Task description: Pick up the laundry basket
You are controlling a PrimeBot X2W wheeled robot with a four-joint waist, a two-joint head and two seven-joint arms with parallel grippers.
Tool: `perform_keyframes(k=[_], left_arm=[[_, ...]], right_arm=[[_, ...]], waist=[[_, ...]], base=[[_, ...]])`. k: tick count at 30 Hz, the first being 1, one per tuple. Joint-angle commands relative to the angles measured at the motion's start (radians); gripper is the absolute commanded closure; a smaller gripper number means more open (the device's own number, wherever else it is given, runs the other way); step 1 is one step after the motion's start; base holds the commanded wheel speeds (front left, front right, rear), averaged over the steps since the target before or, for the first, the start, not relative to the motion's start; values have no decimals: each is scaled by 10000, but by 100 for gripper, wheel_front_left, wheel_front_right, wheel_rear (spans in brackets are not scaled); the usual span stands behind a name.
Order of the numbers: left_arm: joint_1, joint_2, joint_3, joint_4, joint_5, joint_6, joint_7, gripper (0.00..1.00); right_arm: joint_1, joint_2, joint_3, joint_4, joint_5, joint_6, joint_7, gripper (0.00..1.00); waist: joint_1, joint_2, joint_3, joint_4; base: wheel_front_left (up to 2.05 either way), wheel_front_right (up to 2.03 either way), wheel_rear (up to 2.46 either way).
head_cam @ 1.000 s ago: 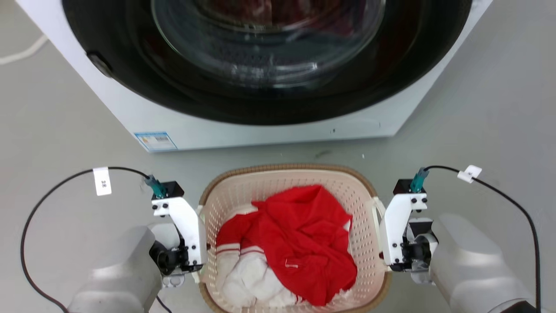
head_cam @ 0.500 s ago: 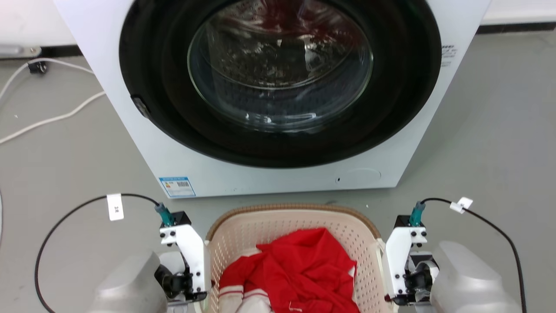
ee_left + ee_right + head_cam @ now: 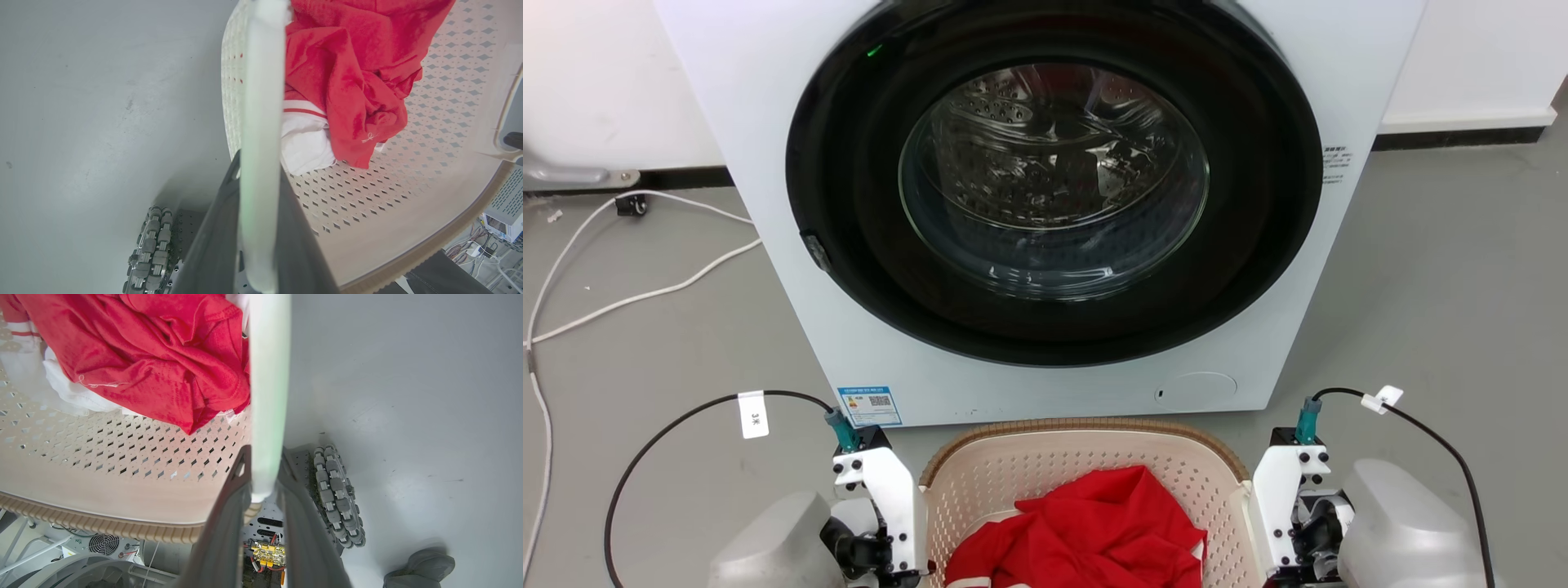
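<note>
the cream perforated plastic laundry basket (image 3: 1086,426), before the white front-loading washer (image 3: 752,122), is clamped by its white side handles (image 3: 263,81) in the left gripper (image 3: 259,163) and right gripper (image 3: 264,453); it is judged lifted, the task nearly done

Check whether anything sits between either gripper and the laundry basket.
Nothing visible does. The left gripper and the right gripper are each shut on a white side handle of the laundry basket; the red garment lies inside it.
</note>
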State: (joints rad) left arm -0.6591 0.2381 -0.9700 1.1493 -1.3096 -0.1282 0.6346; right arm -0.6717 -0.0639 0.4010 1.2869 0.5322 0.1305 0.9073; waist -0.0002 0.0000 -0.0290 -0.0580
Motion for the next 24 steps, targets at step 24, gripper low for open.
perform_keyframes(k=[24], left_arm=[[69,-207,-154,60,-270,-45,-166,100]], right_arm=[[-108,106,-653,18,-904,4,447,100]], waist=[[2,0,-391,177]], base=[[0,0,0]])
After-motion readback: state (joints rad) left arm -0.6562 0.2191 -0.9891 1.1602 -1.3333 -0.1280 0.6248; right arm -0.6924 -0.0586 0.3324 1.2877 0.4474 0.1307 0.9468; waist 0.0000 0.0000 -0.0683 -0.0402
